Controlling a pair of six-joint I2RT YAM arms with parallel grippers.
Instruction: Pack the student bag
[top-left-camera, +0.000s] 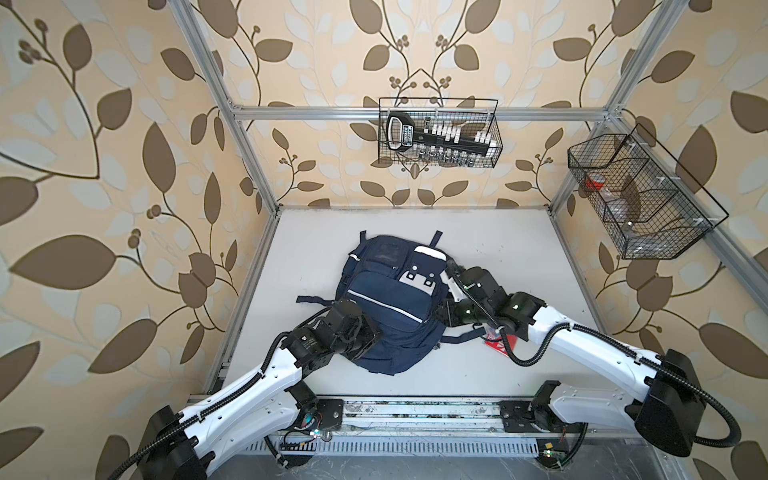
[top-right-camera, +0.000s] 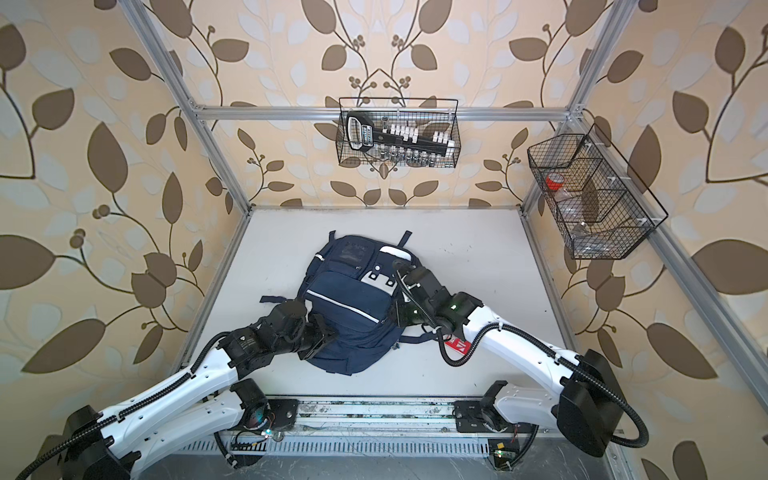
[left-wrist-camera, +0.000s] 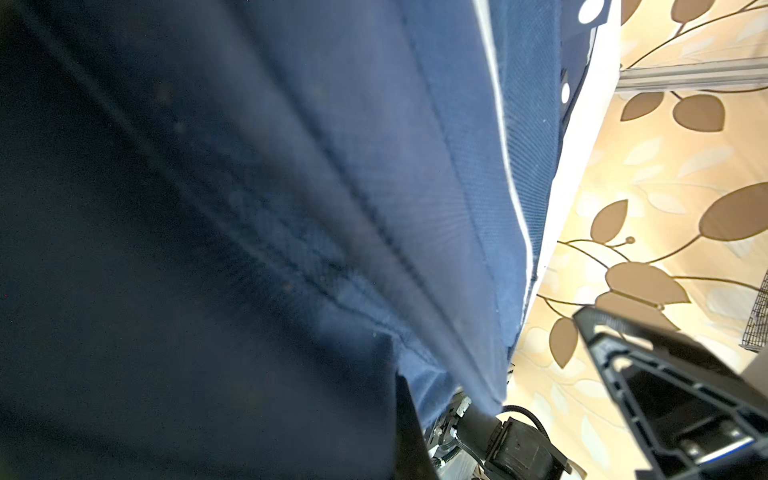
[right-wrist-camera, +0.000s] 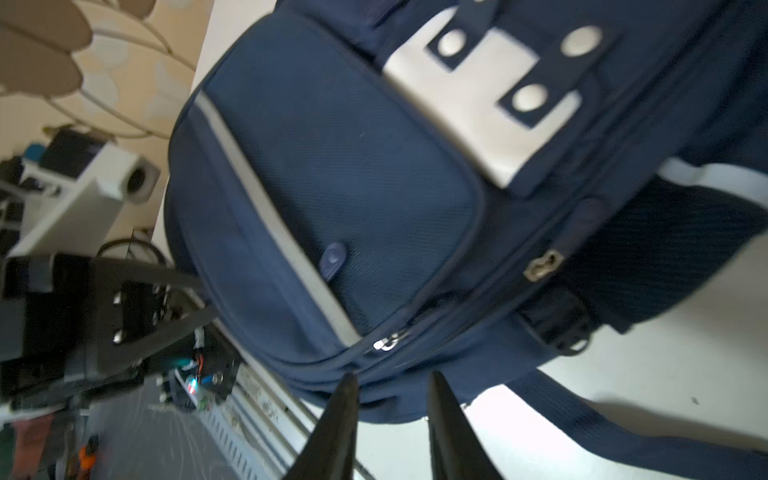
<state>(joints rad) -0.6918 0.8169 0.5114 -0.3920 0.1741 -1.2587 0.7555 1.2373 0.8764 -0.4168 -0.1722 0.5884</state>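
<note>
Both top views: the student bag (top-left-camera: 390, 303) (top-right-camera: 349, 303) lay front-up in the middle of the white table (top-left-camera: 519, 257), with straps trailing off its sides. The left gripper (top-left-camera: 365, 338) was jammed into the bag's near-left corner. The right gripper (top-left-camera: 442, 316) sat right up against the bag's right side, and a red thing (top-left-camera: 500, 344) peeked out from under that arm.

Left wrist view: pretty much wall-to-wall navy bag (left-wrist-camera: 374, 166), way too close and blurry. The jaws looked squeezed together on a fold of its fabric.

Right wrist view: the two fingertips (right-wrist-camera: 347, 415) stood a bit apart with nothing between them, tips just at the bag's zippered edge. The front pocket (right-wrist-camera: 353, 166) and white patch (right-wrist-camera: 486, 104) were beyond.
</note>
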